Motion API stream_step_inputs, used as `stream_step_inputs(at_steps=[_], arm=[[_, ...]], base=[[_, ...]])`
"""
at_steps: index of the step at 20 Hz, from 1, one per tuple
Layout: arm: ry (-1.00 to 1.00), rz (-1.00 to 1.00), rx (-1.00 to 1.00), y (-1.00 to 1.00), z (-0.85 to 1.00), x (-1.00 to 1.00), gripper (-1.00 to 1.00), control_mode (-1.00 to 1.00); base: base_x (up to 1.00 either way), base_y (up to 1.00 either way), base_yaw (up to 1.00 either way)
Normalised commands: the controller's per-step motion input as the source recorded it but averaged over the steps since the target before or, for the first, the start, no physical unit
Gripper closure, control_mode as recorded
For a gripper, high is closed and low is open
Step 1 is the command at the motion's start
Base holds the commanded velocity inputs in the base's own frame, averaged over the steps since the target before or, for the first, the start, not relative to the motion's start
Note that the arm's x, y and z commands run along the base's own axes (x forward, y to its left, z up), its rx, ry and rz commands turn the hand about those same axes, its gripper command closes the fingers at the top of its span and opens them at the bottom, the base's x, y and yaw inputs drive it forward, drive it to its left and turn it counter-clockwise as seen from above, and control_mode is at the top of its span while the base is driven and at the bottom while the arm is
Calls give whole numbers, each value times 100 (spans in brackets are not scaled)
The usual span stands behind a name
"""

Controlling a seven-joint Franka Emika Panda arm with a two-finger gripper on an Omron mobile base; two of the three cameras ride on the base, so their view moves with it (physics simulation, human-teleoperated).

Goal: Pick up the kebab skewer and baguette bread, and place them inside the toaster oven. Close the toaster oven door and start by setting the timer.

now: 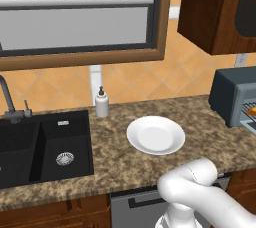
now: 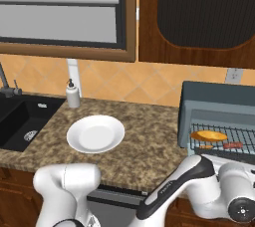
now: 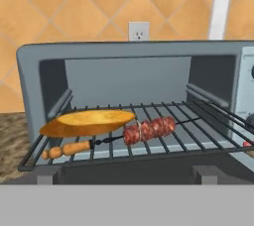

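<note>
Baguette bread and kebab skewer lie on the toaster oven rack.
The end effector stands fully open, holding nothing, facing the oven's open front; a white plate sits on the surface.

The smooth glossy white robot arm is pretty chunky, all rounded tube-like segments with bulbous elbows. A dark grey, almost black band runs along one link in the right base view, and there's a round dark joint cap with a small light ring near the wrist. No cables visible.
</note>
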Motion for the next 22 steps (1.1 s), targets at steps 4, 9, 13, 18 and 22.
stream_step_inputs(at_steps=[4,9,13,18,22], arm=[[-1,0,0,0,0,0,-100,-100],[0,1,0,-10,0,2,-100,-100],[-2,9,-1,-40,-3,2,-100,-100],[-1,13,-13,-26,-9,0,-100,-100],[0,8,-5,-2,0,0,-100,-100]], base=[[0,0,0],[0,0,0],[0,0,0],[0,0,0],[0,0,0]])
